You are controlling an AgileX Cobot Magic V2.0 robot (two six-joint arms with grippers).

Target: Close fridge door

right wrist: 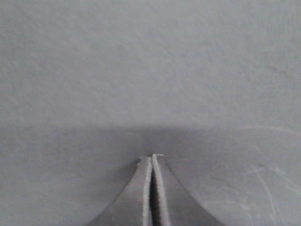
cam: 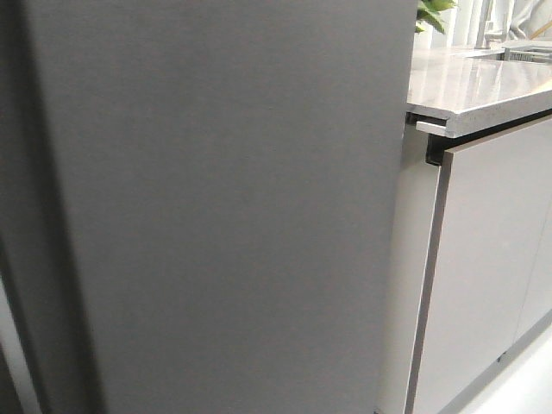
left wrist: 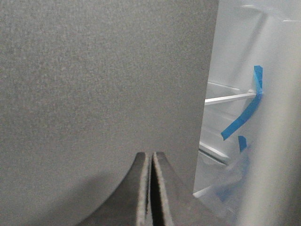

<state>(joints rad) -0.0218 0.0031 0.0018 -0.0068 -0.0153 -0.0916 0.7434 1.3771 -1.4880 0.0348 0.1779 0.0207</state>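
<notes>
The fridge door (cam: pixel 224 207) is a tall matte dark-grey slab that fills most of the front view. It also fills most of the left wrist view (left wrist: pixel 94 80), and past its edge I see the white fridge interior (left wrist: pixel 225 122) with shelves, a clear bin and blue tape strips (left wrist: pixel 244 110), so the door stands ajar. My left gripper (left wrist: pixel 151 154) is shut and empty, its tips at the door's grey face near that edge. My right gripper (right wrist: pixel 152 157) is shut and empty, its tips against a plain grey surface (right wrist: pixel 150 70). Neither gripper shows in the front view.
To the right of the door stands a pale grey glossy cabinet front (cam: pixel 483 276) under a light stone countertop (cam: pixel 474 86). A sink (cam: pixel 526 53) and a green plant (cam: pixel 431 15) are at the far back right. Pale floor (cam: pixel 526 388) shows at the lower right.
</notes>
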